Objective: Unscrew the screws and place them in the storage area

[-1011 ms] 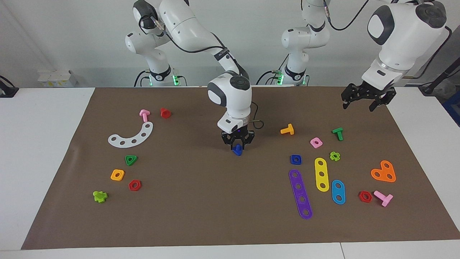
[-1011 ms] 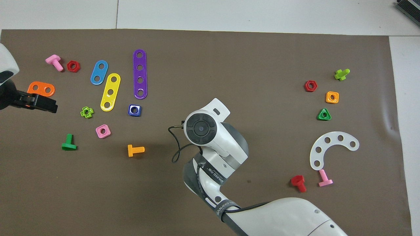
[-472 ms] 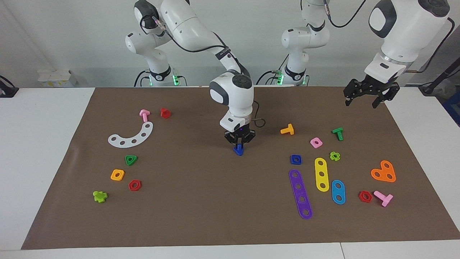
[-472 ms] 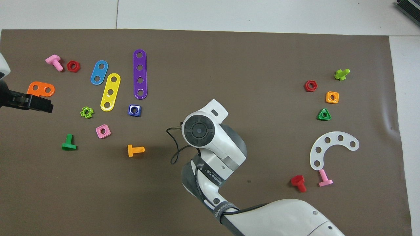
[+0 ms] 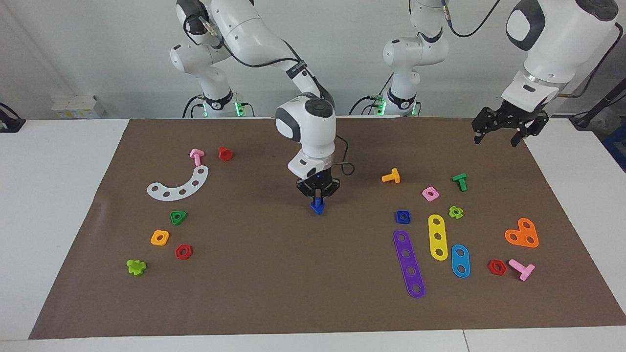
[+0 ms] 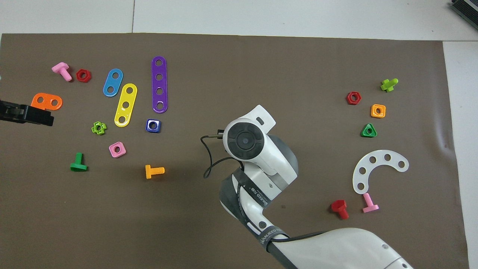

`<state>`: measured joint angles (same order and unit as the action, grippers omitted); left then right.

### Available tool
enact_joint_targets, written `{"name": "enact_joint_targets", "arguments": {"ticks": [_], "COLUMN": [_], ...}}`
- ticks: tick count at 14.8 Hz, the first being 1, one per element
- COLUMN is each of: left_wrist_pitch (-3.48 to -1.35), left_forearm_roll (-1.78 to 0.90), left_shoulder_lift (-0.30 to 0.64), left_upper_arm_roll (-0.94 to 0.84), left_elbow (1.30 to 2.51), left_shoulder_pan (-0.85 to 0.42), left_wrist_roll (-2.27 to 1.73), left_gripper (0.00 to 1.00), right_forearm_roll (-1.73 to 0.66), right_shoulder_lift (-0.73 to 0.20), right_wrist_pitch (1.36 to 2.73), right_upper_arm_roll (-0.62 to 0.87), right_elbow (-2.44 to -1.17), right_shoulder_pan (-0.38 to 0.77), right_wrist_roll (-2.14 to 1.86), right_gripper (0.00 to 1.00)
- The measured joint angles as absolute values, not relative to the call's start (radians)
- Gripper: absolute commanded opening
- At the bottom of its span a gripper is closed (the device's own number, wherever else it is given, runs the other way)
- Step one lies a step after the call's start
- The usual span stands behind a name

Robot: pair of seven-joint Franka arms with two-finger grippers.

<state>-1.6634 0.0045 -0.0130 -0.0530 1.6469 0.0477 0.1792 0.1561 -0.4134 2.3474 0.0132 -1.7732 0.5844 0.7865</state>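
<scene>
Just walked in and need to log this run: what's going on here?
The right gripper holds a small dark-blue screw by its stem, head down, over the middle of the brown mat. It has not yet reached the storage area, the bare patch among the white curved strip, green triangular nut, orange square nut and red hexagonal nut. The left gripper waits open, raised over the mat's edge at the left arm's end.
</scene>
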Motion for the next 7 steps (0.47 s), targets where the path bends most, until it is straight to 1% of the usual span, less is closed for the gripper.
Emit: {"name": "enact_joint_targets", "arguments": {"ticks": [3, 7], "left_wrist_pitch": [-1.664, -1.633], "left_forearm_roll": [0.005, 0.005], "left_shoulder_lift": [-0.013, -0.013], "left_upper_arm_roll": [-0.053, -0.053], "left_elbow": [1.614, 1.553], "left_shoulder_pan": [0.048, 0.048], "left_wrist_roll": [0.179, 0.179], "left_gripper": [1.0, 1.0], "right_forearm_roll": [0.157, 0.16], "right_shoulder_lift": [-0.318, -0.26], "right_wrist_pitch": [2.347, 2.351], "right_upper_arm_roll": [0.012, 0.011], "right_elbow": [-1.87, -1.948], "right_shoulder_pan": [0.502, 0.401], "right_wrist_roll": [0.786, 0.749], "right_gripper": [0.0, 0.0]}}
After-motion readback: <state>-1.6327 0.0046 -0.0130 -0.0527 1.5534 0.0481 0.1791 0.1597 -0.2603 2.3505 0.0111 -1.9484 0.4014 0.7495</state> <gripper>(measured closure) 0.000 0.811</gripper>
